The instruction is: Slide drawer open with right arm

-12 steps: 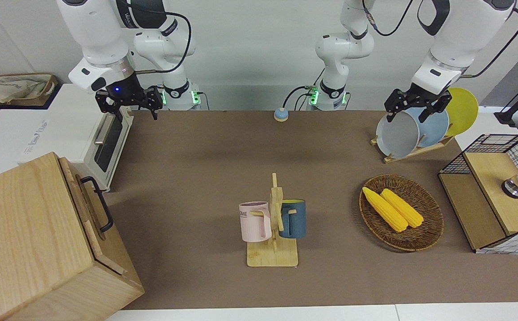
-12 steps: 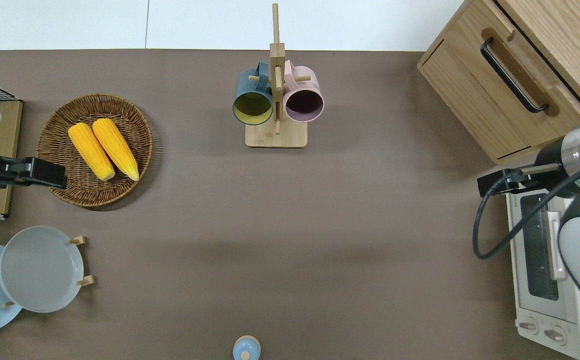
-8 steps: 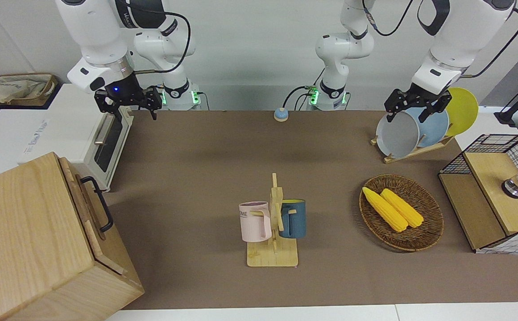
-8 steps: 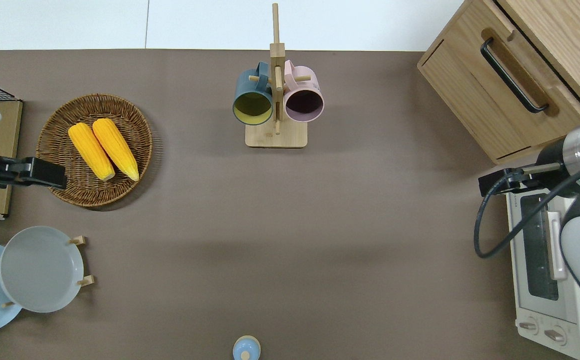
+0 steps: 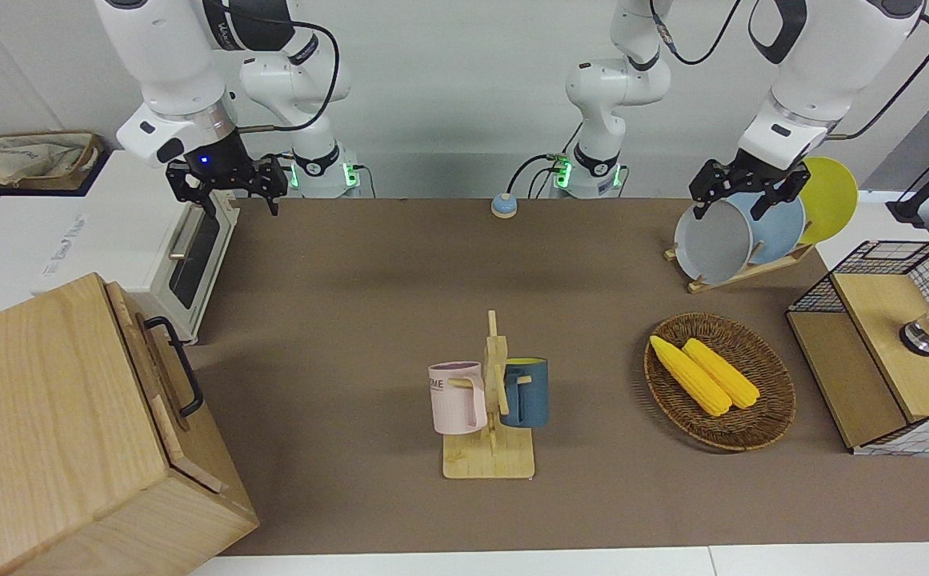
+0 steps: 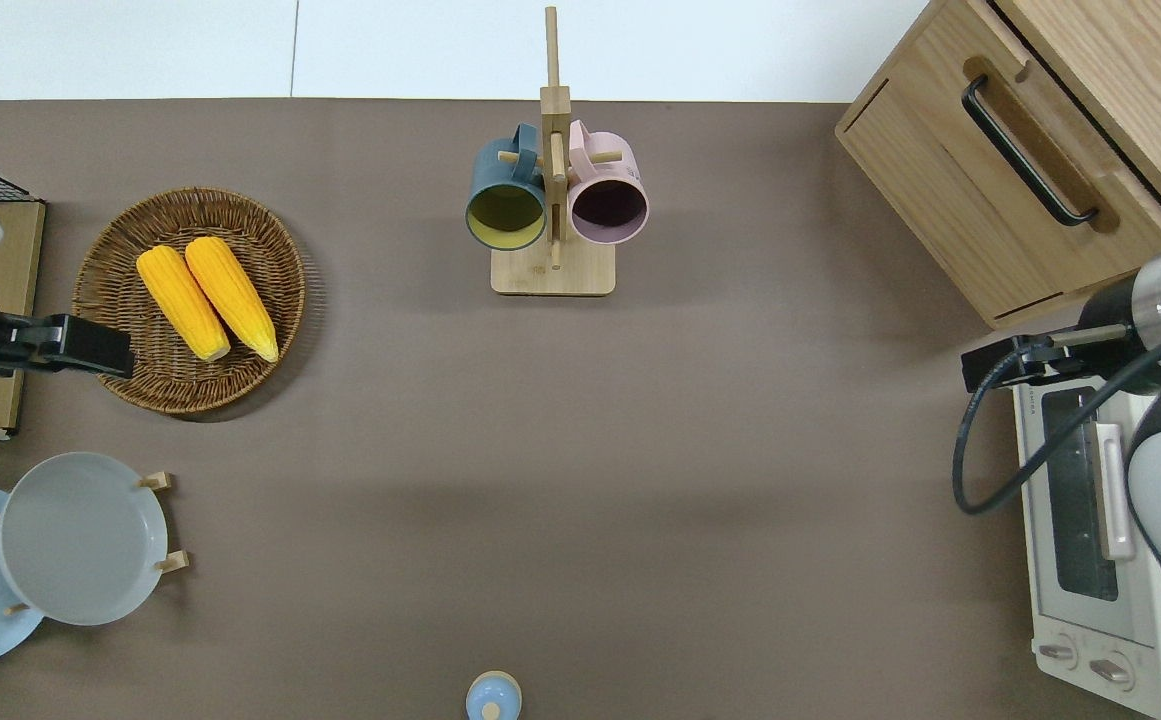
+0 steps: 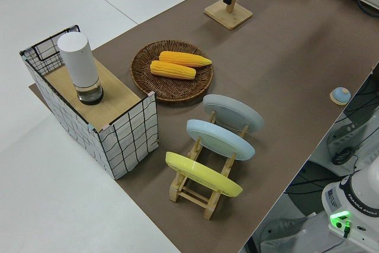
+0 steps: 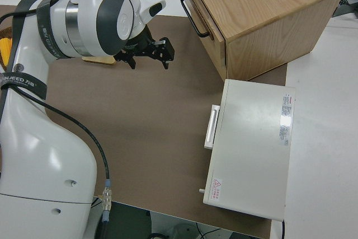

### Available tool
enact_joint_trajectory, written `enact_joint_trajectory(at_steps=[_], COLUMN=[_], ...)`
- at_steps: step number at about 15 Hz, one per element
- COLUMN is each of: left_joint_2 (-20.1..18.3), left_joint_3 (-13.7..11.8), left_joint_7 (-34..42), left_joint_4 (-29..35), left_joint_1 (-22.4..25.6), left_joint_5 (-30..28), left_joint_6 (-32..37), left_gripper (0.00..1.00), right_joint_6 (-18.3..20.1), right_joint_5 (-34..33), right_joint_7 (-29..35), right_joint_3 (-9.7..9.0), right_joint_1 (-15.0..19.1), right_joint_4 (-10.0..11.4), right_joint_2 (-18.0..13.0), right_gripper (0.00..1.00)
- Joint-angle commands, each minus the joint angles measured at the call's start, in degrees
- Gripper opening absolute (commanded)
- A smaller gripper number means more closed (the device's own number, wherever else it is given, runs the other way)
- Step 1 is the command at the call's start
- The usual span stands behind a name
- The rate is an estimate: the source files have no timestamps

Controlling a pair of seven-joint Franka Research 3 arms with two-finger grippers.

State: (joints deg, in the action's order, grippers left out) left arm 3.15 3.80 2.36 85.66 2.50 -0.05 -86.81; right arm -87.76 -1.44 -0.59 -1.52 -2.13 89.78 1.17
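The drawer [image 5: 162, 382] is the pale-wood front of the big wooden cabinet [image 6: 1120, 60] at the right arm's end of the table, farther from the robots than the toaster oven. Its black loop handle [image 5: 177, 366] [image 6: 1027, 150] [image 8: 193, 15] is free and the drawer sits closed in the cabinet. My right gripper [image 5: 242, 205] [image 8: 150, 64], showing a blue light, hangs open and empty. In the overhead view the right gripper [image 6: 992, 367] is over the table by the oven's corner closest to the cabinet. My left arm is parked, its gripper [image 5: 728, 210] open.
A white toaster oven [image 5: 192, 248] stands beside the cabinet, nearer to the robots. A mug rack [image 5: 490, 400] with two mugs is mid-table. A basket of corn [image 5: 768, 408], a plate rack [image 5: 740, 272] and a wire-mesh box [image 5: 880, 344] sit toward the left arm's end.
My right gripper has hardly moved. Nothing else has moved.
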Motion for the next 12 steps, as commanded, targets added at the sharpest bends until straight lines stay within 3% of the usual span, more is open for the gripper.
enact_joint_trajectory(at_steps=[1,9,12], left_joint_2=[-0.3,-0.3,-0.2], left_joint_3=[0.0,0.0,0.0], left_joint_7=[-0.6,-0.6,-0.6], left_joint_4=[-0.6,-0.5,-0.6], left_joint_1=[-0.4,-0.4,-0.4], left_joint_5=[1.0,1.0,1.0], left_joint_6=[1.0,1.0,1.0], left_gripper=[0.99,0.99,0.99], right_joint_6=[0.6,0.7,0.7], right_joint_5=[0.1,-0.9,-5.7], right_joint_7=[-0.2,-0.1,0.1], right_joint_3=[-0.24,-0.24,-1.11], right_joint_1=[0.8,0.0,-0.2], right_joint_4=[-1.0,-1.0,-1.0], right_joint_2=[0.6,0.6,0.6], right_gripper=[0.987,0.987,0.99])
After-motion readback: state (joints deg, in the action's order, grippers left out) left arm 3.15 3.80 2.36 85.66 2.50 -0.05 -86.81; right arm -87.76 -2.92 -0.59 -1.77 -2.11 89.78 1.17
